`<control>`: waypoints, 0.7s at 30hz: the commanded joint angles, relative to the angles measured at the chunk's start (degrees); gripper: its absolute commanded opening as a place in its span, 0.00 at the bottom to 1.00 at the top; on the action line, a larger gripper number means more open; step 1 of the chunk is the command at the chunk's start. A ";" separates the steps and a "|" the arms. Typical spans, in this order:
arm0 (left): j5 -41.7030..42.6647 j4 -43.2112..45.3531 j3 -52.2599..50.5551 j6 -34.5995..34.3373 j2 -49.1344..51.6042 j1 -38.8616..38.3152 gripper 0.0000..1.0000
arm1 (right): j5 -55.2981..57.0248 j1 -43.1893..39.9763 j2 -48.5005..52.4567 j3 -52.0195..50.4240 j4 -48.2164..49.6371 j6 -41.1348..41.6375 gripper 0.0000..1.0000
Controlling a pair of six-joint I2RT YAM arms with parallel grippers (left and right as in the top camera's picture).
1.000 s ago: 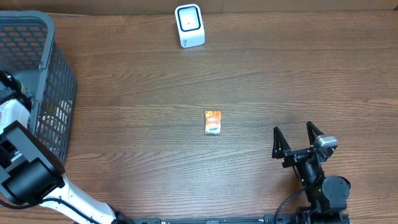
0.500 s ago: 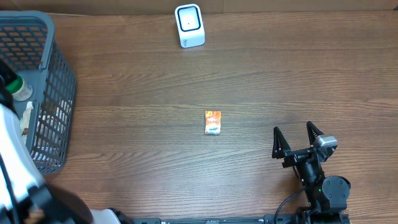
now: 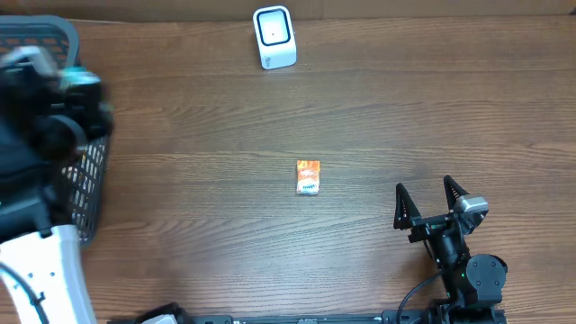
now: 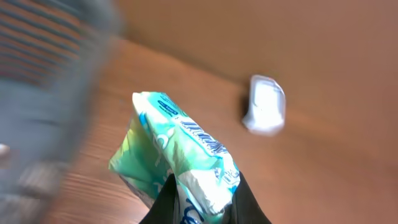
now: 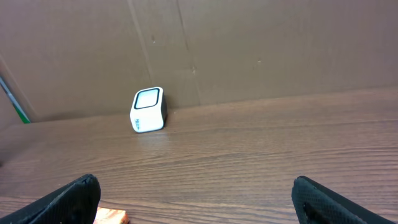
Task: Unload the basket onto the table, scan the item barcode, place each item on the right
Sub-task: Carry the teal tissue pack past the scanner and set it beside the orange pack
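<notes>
A green and white soft packet hangs in the left wrist view, and my left gripper is shut on its lower end. Motion blurs this view. From overhead my left arm is a blur over the basket's right wall, and a teal bit of the packet shows at the gripper. The white barcode scanner stands at the table's far edge, also seen as the scanner beyond the packet and the scanner. My right gripper rests open and holding nothing at the front right; its own view shows the gripper over bare wood.
A grey mesh basket stands at the table's left edge, blurred as the basket in the left wrist view. A small orange box lies mid-table; its corner, the orange box, shows by my right gripper's left finger. A brown wall backs the table.
My left arm has risen out of the basket and swung towards the table with the packet in its grip. The right arm, the orange box and the scanner have not moved.
</notes>
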 commanded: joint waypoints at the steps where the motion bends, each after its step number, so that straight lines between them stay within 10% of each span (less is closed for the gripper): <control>1: -3.58 -1.88 0.37 2.05 1.03 -9.86 0.04 | 0.24 -0.15 -0.68 -0.61 0.31 -0.24 1.00; 11: -20.85 -5.70 0.35 8.20 14.51 -36.81 0.04 | 0.24 -0.15 -0.68 -0.61 0.31 -0.24 1.00; 21: -20.87 -5.84 0.35 15.65 34.62 -44.46 0.04 | 0.24 -0.15 -0.68 -0.61 0.31 -0.24 1.00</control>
